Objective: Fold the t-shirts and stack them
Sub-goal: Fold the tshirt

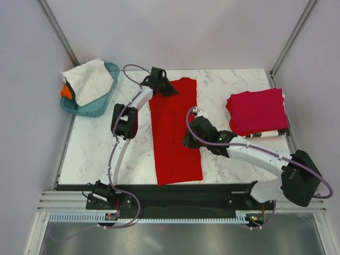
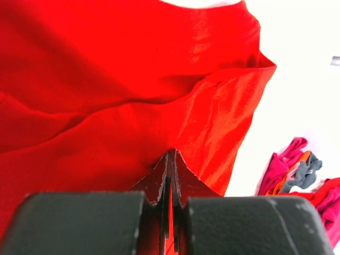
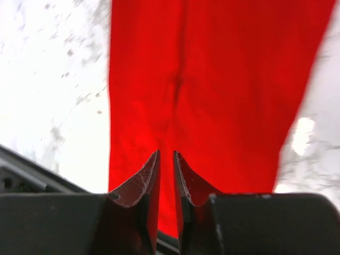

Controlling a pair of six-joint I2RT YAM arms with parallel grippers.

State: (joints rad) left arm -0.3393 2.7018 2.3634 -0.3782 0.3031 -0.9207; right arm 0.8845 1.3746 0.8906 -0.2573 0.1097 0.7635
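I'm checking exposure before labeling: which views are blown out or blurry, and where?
Left wrist: the table beyond the red t-shirt is blown out to pure white, texture gone. Right wrist: its marble glares and looks soft, veins smeared. Top external: evenly lit, sharp, only faint shadows.

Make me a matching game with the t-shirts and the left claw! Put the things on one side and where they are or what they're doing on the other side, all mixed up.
Things:
1. red t-shirt
2. crimson-pink t-shirt
3. white t-shirt
4. left claw

Places or states:
A. piled in the teal basket
B. shut, pinching red cloth
C. folded at the right side of the table
D. lying long in the middle of the table

Pairs: 1-D, 2-C, 3-A, 4-B
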